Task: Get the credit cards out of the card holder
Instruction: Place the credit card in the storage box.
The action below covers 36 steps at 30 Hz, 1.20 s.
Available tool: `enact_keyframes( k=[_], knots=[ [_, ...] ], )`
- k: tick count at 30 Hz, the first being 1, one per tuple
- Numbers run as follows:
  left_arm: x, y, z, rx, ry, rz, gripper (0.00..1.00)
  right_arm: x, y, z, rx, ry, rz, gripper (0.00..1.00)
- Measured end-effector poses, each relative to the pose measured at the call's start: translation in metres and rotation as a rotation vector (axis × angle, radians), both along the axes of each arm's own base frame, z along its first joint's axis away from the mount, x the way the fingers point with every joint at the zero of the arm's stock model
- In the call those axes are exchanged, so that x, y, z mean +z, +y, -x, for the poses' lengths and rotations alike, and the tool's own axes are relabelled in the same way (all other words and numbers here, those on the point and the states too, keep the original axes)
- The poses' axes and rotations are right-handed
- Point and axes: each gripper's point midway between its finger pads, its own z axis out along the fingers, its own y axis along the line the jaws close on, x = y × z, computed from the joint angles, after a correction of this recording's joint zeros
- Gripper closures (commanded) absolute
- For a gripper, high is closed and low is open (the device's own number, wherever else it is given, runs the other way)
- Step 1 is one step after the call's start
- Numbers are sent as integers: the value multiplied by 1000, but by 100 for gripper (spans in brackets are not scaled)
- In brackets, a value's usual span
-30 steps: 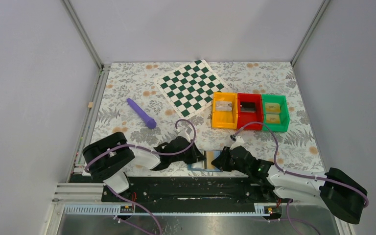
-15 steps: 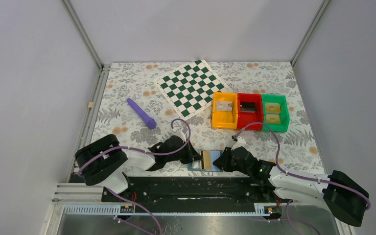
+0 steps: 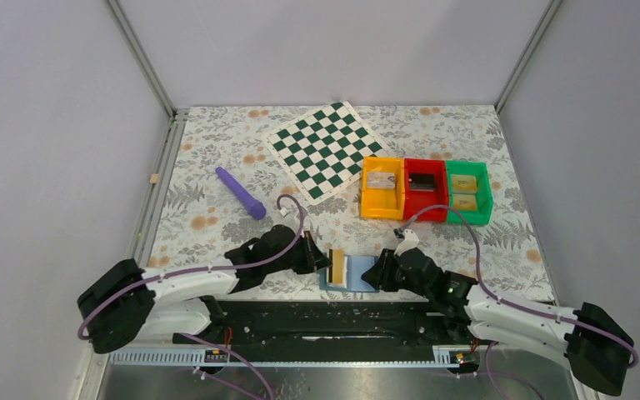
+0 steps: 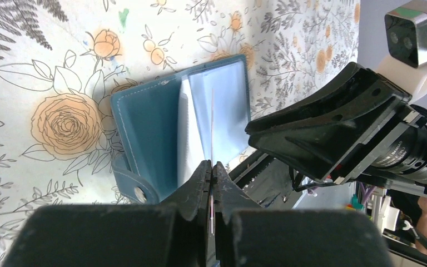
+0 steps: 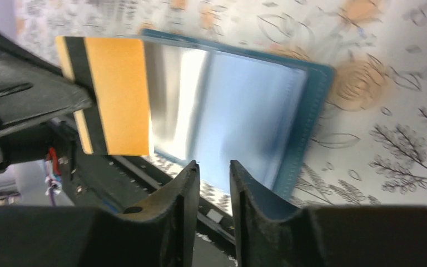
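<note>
The blue card holder [image 3: 358, 275] lies open at the table's near edge, its pale inner panel up; it also shows in the left wrist view [image 4: 144, 125] and the right wrist view [image 5: 244, 111]. My left gripper [image 3: 323, 260] is shut on a yellow-gold credit card [image 3: 334, 267] with a dark stripe [image 5: 117, 94]. It holds the card at the holder's left edge, edge-on in the left wrist view [image 4: 212, 128]. My right gripper [image 3: 381, 272] is at the holder's right side. Its jaws stand narrowly apart over the holder's edge [image 5: 214, 167] with nothing between them.
An orange bin [image 3: 366, 193], a red bin [image 3: 423, 212] and a green bin [image 3: 485, 196] stand in a row at the right; two more yellow-gold cards [image 3: 465, 183] lie in the green one. A green-white chequered board [image 3: 325, 148] lies behind, a purple stick [image 3: 240, 192] to the left.
My left gripper has drawn back to the left with the yellow card, pulling it from over the holder's middle to its left edge. The right gripper has hardly moved.
</note>
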Motion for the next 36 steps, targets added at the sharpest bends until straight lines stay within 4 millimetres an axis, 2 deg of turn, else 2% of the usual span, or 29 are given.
enact_keyframes(
  k=[3, 6, 10, 13, 15, 19, 26, 32, 36],
  knots=[
    [18, 6, -2, 10, -37, -5, 100, 24, 7, 0, 49, -63, -48, 56],
    [35, 11, -3, 34, -21, -9, 100, 53, 17, 0, 139, -174, -103, 55],
    [55, 8, -3, 72, 41, 11, 100, 77, 24, -5, 246, -320, -75, 54],
    [62, 9, -1, 110, 96, 35, 100, 101, 30, -11, 305, -476, -87, 51],
    [63, 12, 0, 144, 137, 46, 100, 124, 34, -14, 336, -639, -129, 49],
    [66, 18, -3, 226, 226, 49, 100, 150, 33, -20, 394, -906, -96, 47],
    [86, 18, -12, 367, 372, 126, 100, 156, 38, -22, 541, -1164, 42, 47],
    [89, 15, -14, 435, 458, 185, 100, 144, 49, -16, 664, -1250, 115, 43],
    [81, 15, -13, 472, 514, 209, 100, 139, 55, -8, 727, -1303, 151, 43]
  ],
)
